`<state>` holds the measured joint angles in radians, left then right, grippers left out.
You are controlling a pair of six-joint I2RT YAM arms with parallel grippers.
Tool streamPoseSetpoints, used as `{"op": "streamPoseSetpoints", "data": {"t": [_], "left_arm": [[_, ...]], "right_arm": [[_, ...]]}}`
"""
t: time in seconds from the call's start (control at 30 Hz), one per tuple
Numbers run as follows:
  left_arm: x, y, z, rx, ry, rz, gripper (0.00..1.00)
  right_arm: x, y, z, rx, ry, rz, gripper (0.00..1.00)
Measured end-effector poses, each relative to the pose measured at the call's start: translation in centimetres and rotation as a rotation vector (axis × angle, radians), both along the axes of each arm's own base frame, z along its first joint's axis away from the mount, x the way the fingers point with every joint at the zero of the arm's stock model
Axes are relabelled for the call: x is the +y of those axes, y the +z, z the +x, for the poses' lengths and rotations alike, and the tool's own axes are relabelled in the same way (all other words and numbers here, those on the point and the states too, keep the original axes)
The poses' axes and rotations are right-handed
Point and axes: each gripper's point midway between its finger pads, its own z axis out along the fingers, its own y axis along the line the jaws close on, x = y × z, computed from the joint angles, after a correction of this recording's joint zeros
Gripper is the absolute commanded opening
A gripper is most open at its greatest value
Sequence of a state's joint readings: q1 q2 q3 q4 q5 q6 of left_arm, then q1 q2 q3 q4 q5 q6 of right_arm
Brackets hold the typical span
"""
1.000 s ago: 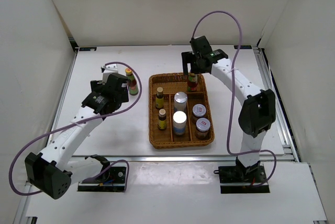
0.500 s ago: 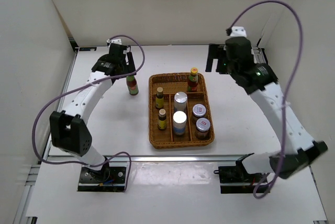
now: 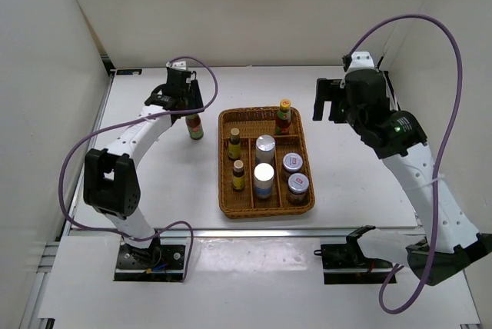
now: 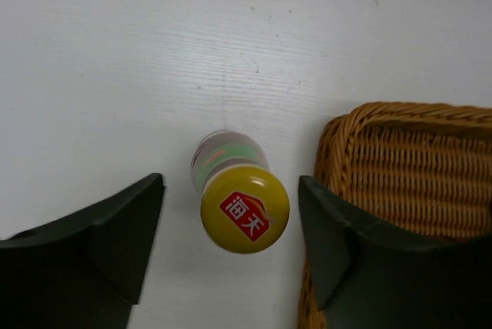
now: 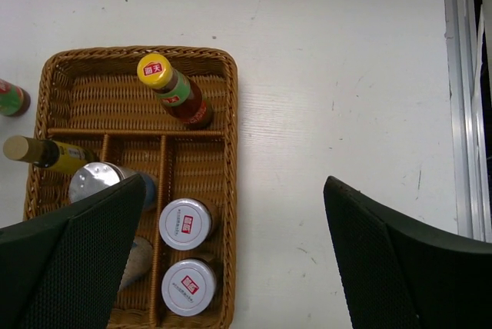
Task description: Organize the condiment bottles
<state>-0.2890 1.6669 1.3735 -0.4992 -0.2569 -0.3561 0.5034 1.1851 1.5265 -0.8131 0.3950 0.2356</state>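
One slim yellow-capped sauce bottle (image 3: 194,124) stands upright on the table just left of the wicker tray (image 3: 265,212). My left gripper (image 3: 184,100) hangs over it. In the left wrist view the yellow cap (image 4: 244,207) sits between the two fingers (image 4: 115,244), with a gap on each side, so the jaws are open. The second sauce bottle (image 3: 284,117) stands in the tray's back compartment. Two tiny brown bottles (image 3: 234,143) fill the left slot and several silver-lidded jars (image 3: 265,147) the others. My right gripper (image 3: 330,98) is open and empty, above the table right of the tray.
The tray's wicker rim (image 4: 384,114) lies close against my left gripper's right finger. A metal rail (image 5: 461,98) runs along the table's right edge. White walls enclose the back and sides.
The left jaws have narrowed around the loose sauce bottle's cap. The right arm has lifted off the sauce bottle in the tray and drawn back to the right.
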Motion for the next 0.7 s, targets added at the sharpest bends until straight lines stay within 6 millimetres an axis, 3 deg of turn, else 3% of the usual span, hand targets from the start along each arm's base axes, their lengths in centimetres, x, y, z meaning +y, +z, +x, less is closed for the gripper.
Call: {"op": "streamPoseSetpoints", "data": {"t": [0.03,0.1,0.13,0.23,0.27,0.4,0.5,0.7], "left_arm": [[-0.1,0.0,0.3,-0.008,0.000,-0.002,0.61],[-0.2,-0.4,0.7,-0.012,0.000,-0.003,0.49],[-0.2,-0.7,0.9,-0.009,-0.003,0.000,0.37],[0.0,-0.4,1.4,-0.032,0.007,0.018,0.14],[0.0,-0.4,1.5,-0.033,0.008,0.019,0.11],[-0.2,-0.2,1.3,-0.020,0.005,0.049,0.11],[-1.1,1.3,1.0,-0.025,-0.011,0.095,0.11],[-7.4,7.7,1.4,-0.186,-0.113,0.054,0.11]], "right_arm": [[-0.1,0.0,-0.2,-0.001,0.002,-0.003,1.00],[-0.4,0.0,-0.6,-0.006,0.004,-0.005,1.00],[-0.4,0.1,-0.7,-0.009,0.005,-0.004,1.00],[-0.7,0.6,-1.1,-0.025,0.006,0.002,1.00],[-0.7,0.8,-1.2,-0.030,0.006,0.005,1.00],[-1.0,1.4,-1.7,-0.047,0.008,0.010,1.00],[-1.3,1.8,-2.2,-0.060,0.008,0.011,1.00],[-2.1,2.2,-3.4,-0.070,0.009,0.008,1.00]]}}
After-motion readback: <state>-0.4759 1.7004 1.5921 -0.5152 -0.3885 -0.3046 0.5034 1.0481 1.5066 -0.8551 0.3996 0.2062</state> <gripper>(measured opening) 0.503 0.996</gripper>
